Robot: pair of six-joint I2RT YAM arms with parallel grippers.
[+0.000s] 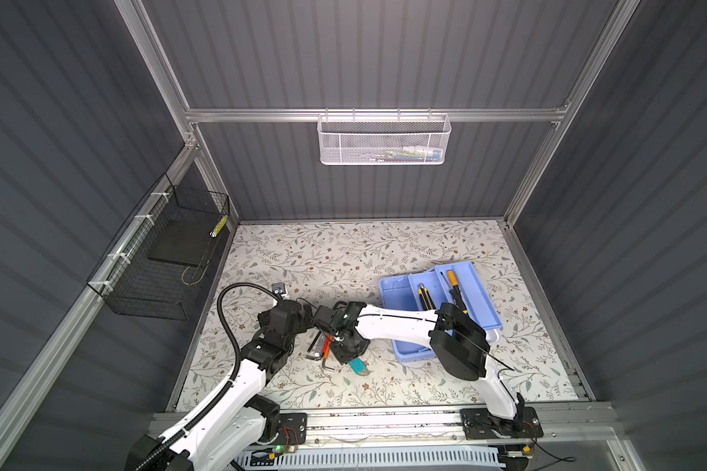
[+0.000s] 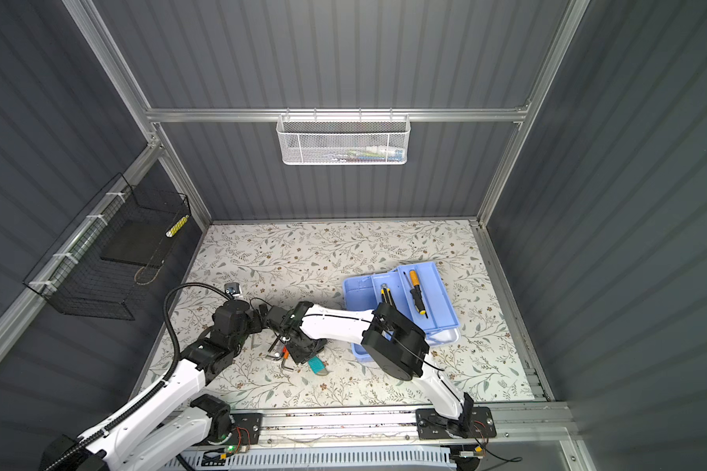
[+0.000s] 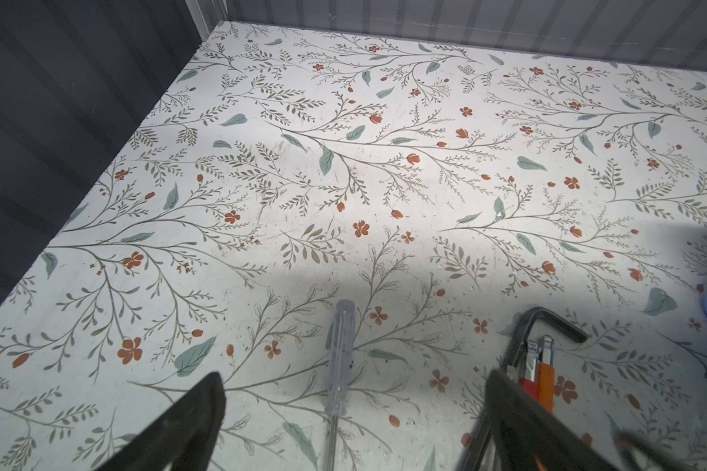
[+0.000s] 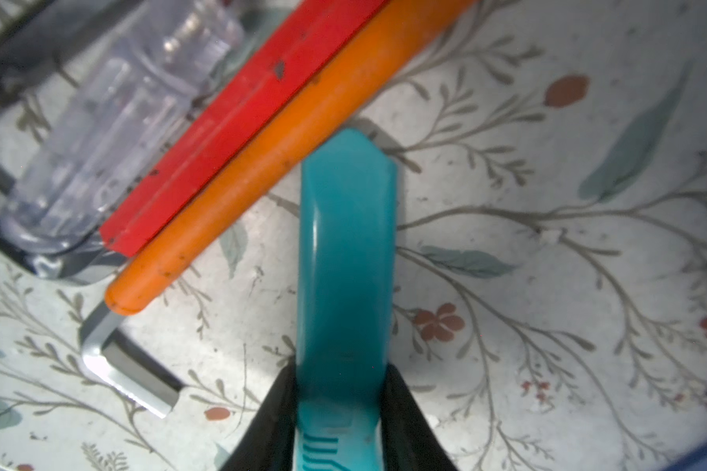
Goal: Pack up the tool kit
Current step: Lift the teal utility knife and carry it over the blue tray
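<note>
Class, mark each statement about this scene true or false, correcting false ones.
1. The right hand grips the teal tool. True.
2. The left hand is shut on the clear screwdriver. False: it is open; the screwdriver lies on the table between its fingers.
3. A yellow-handled screwdriver lies in the blue tray. True.
4. The hex key lies in the blue tray. False: it lies on the table beside the orange tool.

Your arms are both white shells with chunky black joints. Left arm (image 1: 250,379) carries a ribbed black hose (image 1: 219,304) looping off it, right arm (image 1: 396,326) just has a thin black cable (image 1: 401,318) running along its top.
</note>
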